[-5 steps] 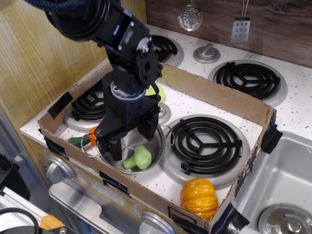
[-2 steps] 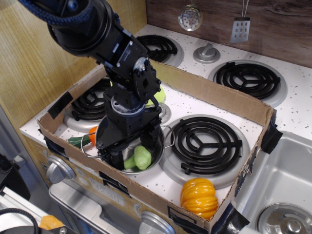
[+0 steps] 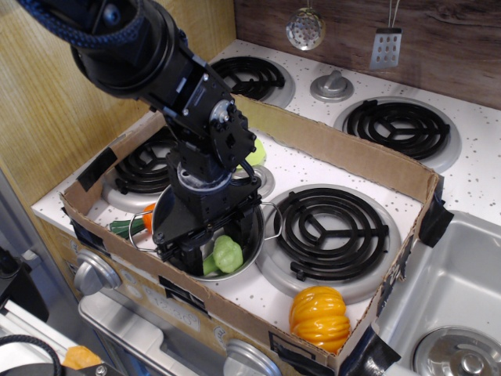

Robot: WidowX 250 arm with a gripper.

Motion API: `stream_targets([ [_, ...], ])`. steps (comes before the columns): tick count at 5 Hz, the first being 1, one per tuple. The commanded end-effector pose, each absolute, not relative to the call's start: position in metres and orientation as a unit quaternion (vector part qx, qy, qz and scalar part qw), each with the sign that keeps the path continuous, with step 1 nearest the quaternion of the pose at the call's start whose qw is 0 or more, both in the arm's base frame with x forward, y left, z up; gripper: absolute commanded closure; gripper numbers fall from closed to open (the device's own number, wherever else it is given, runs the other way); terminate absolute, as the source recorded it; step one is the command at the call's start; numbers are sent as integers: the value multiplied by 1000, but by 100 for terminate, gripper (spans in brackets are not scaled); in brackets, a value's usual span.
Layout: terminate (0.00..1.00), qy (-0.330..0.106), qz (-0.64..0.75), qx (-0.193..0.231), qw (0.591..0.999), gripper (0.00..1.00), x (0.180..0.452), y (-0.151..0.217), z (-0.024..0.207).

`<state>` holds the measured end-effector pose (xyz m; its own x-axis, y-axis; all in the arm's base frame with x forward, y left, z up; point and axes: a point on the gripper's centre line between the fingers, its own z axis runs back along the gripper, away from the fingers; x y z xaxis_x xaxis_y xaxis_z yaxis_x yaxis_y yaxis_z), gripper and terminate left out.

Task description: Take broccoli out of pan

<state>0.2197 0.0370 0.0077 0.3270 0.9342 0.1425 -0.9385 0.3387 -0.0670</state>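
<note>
The pale-green broccoli (image 3: pixel 228 254) lies on its side in the shiny steel pan (image 3: pixel 257 232) at the front left of the stove, head to the right and stalk pointing left. My black gripper (image 3: pixel 200 255) is lowered into the pan from above. Its fingers reach down around the stalk end and hide most of the stalk. The jaws look open, with a dark finger (image 3: pixel 182 252) at the pan's left wall. The broccoli still rests on the pan floor.
A dark green and orange toy vegetable (image 3: pixel 131 226) lies left of the pan. A lime-green plate (image 3: pixel 255 151) sits behind my arm. An orange pumpkin (image 3: pixel 319 316) is at the front right. A cardboard wall (image 3: pixel 344 153) rings the stove. A black coil burner (image 3: pixel 329 229) is right of the pan. A sink (image 3: pixel 462 290) is far right.
My gripper has dropped lower into the pan, down around the broccoli's stalk. The broccoli has barely moved.
</note>
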Motion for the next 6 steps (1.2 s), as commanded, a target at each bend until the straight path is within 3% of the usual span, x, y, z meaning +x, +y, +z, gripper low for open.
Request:
stream_targets([
  [1, 0, -88, 560, 24, 824, 100, 241, 39, 32],
  [3, 0, -66, 547, 39, 834, 100, 252, 50, 74],
  [4, 0, -40, 519, 34, 853, 100, 253, 72, 82],
  [5, 0, -73, 467, 57, 879, 100, 269, 91, 92],
  [6, 0, -60, 436, 57, 896, 100, 288, 104, 98],
])
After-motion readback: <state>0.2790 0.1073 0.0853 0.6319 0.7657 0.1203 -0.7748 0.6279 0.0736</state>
